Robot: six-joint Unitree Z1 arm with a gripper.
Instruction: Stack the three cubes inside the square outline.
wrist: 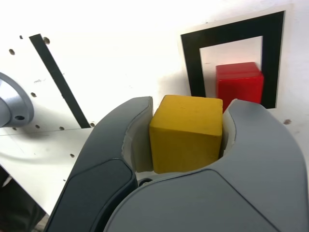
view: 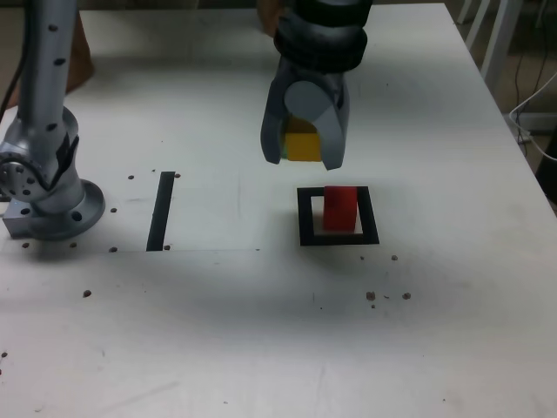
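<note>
In the exterior view you have the gripper [view: 304, 150] pinching the yellow cube [view: 302, 145] above the table [view: 452, 331], near the square outline [view: 338, 216] holding the red cube [view: 340, 209]. In the wrist view, the yellow cube [wrist: 187, 134] sits clamped between both jaws, the red cube [wrist: 239, 84] inside the outline [wrist: 231, 58], bare white tabletop around it.

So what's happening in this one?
The arm's claw is shut on a yellow cube and holds it in the air, just short of the black square outline on the white table. A red cube already sits inside the outline. Only a sliver of the green cube shows, behind the claw in the exterior view.
</note>
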